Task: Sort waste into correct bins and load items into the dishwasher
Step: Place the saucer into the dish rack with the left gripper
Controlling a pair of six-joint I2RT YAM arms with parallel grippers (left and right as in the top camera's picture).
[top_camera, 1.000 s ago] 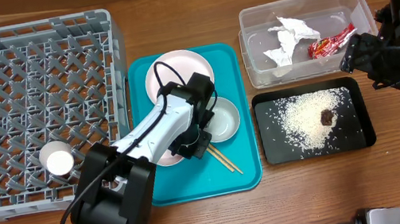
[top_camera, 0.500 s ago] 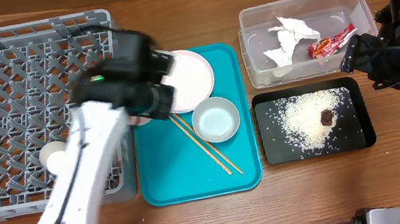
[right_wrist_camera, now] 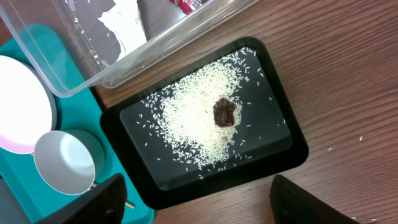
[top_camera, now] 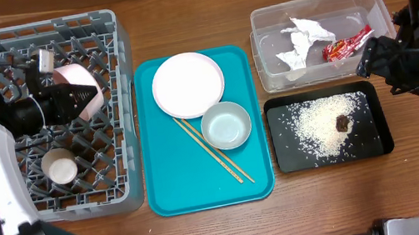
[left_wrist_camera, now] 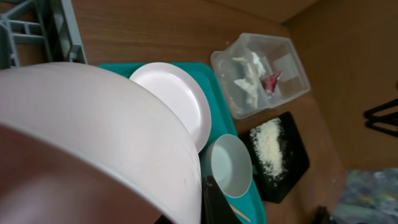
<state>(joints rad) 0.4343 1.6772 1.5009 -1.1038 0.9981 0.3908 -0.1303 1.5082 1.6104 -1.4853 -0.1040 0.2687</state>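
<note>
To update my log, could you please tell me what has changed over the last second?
The left gripper lifted the pink bowl off the teal tray and carried it left, over the rack. The plate, green bowl, chopsticks, cup, tub, black tray and right gripper stayed put.

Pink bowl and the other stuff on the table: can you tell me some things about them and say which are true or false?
1. The left gripper holds the pink bowl over the dish rack. True.
2. The chopsticks lie on the teal tray. True.
3. The small white cup sits on the teal tray. False: it stands in the dish rack.
4. The red wrapper lies in the dish rack. False: it is in the clear tub.
</note>
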